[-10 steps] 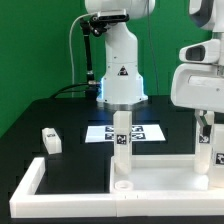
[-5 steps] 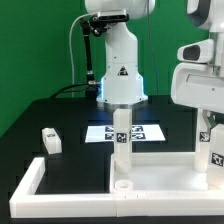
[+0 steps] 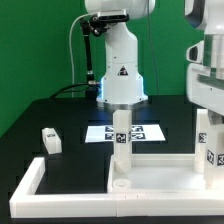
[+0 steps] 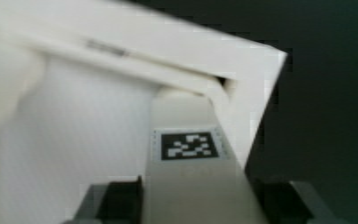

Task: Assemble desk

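Note:
The white tabletop panel (image 3: pixel 165 178) lies flat at the front of the black table. One white tagged leg (image 3: pixel 121 140) stands upright at its corner on the exterior view's left. My gripper (image 3: pixel 207 122) is at the exterior view's right edge, shut on a second white leg (image 3: pixel 209 155) that it holds upright over the panel's right part. In the wrist view this tagged leg (image 4: pixel 197 160) sits between my dark fingers (image 4: pixel 115 203), by the panel's rimmed corner (image 4: pixel 87 95). A third leg (image 3: pixel 50 140) lies loose on the table at the exterior view's left.
The marker board (image 3: pixel 140 131) lies behind the standing leg. The long white border rail (image 3: pixel 27 183) runs along the front and left of the table. The robot base (image 3: pixel 120 75) stands at the back, before a green backdrop.
My gripper has turned almost in place and closed on the leg. The standing leg, panel and loose leg have not moved.

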Controlling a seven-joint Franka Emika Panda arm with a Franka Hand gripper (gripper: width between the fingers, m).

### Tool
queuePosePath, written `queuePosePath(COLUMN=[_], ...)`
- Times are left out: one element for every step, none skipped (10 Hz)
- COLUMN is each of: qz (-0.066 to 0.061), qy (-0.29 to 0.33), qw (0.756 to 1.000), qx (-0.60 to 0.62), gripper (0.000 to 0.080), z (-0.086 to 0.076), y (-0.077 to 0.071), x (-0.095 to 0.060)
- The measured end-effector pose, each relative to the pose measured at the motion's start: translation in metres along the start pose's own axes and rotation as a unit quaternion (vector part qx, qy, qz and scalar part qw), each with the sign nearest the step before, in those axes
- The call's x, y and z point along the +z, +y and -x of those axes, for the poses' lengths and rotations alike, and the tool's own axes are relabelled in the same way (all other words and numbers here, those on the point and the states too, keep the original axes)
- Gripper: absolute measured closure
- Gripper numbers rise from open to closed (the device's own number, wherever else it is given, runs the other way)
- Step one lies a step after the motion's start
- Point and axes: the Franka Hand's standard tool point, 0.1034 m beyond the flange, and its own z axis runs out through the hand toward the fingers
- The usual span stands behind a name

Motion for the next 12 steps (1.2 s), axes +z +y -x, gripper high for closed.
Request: queuePosePath(qz=[-0.003, -0.01, -0.012, -0.014, -0.013, -0.012, -0.013, -0.017, -0.027, -0.031, -0.044, -0.043], qy=[-0.009, -0.021, -0.023, -0.024, -0.024, -0.024, -0.023, -0.019, -0.013, -0.011, -0.005, -0.003], qw=[0.999, 0.992, 0.983, 0.982, 0.979, 0.979, 0.983, 0.99, 0.997, 0.999, 0.996, 0.995], qx=[0.049, 0.123, 0.182, 0.188, 0.203, 0.202, 0.182, 0.14, 0.074, 0.022, -0.072, -0.087], gripper=[0.0502, 0.0502, 0.0502, 0.0502, 0.0502, 0.0502, 0.0502, 0.0502, 0.0335, 0.0195, 0.0164, 0.0164], z=[0.0, 0.001, 0.0, -0.001, 0.001, 0.002, 0.001, 0.004, 0.012, 0.017, 0.016, 0.015], y=[-0.002, -0.004, -0.005, -0.005, -0.004, -0.003, -0.003, -0.004, -0.003, -0.002, -0.002, -0.002], x=[0.0, 0.0, 0.0, 0.0, 0.001, 0.001, 0.001, 0.001, 0.001, 0.002, 0.004, 0.005])
